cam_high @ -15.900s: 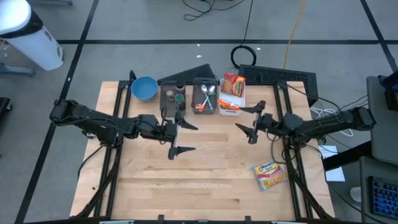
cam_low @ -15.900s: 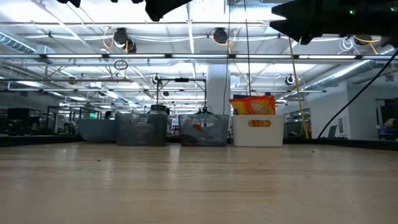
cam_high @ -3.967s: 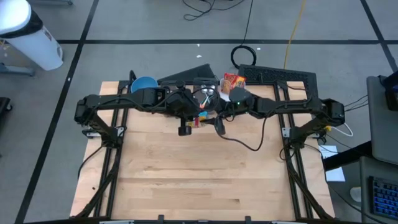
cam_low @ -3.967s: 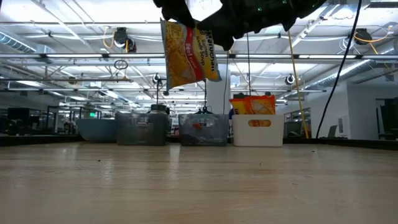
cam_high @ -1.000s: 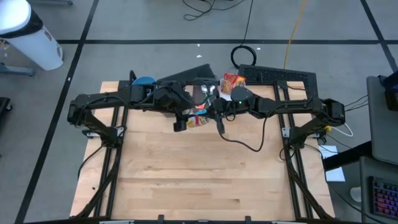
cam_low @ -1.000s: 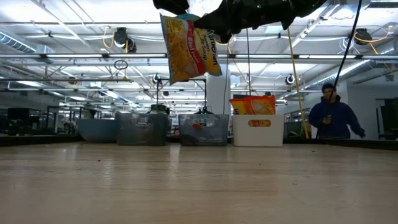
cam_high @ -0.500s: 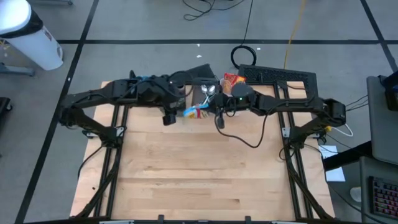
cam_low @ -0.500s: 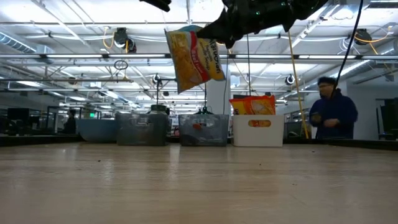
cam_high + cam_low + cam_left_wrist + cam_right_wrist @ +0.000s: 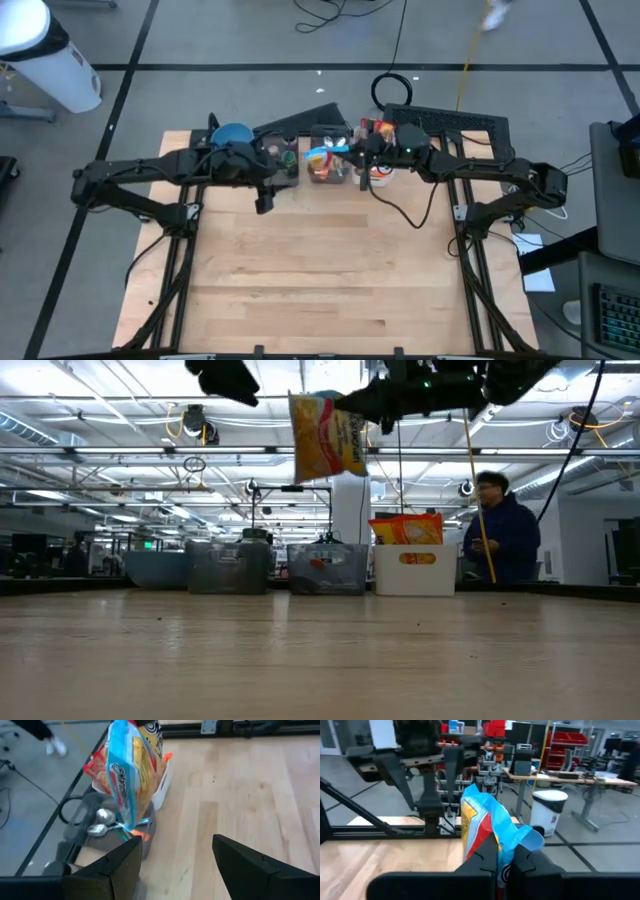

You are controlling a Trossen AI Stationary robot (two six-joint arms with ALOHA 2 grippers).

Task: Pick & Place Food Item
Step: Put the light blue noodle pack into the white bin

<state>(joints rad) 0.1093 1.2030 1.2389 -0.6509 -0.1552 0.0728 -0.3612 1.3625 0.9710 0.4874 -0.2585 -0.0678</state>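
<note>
Right gripper (image 9: 350,152) clamped tight on a noodle packet (image 9: 322,155), holding it by its top edge in the air, over the clear bin (image 9: 327,172) of spoons (image 9: 100,815) at the table's (image 9: 320,290) far edge. In the low view, packet (image 9: 327,436) hanging well above the wood, tilted, yellow and red face showing, with the white bin (image 9: 415,568) and its orange packets (image 9: 405,528) behind and lower. In the right wrist view, blue crimped edge of the packet (image 9: 485,827) pinched between the dark fingers (image 9: 482,862). Left gripper (image 9: 263,195) empty, fingers (image 9: 250,865) apart, just beside the row of bins and left of the packet; through its wrist camera, packet (image 9: 127,767) seen hanging above the spoons, white bin (image 9: 161,785) just behind it. Blue bowl (image 9: 232,135) at the far left of the row, an open bin (image 9: 280,155) of jars between it and the spoon bin. In the low view, a person (image 9: 497,540) in a dark top standing beyond the table, right of the white bin.
</note>
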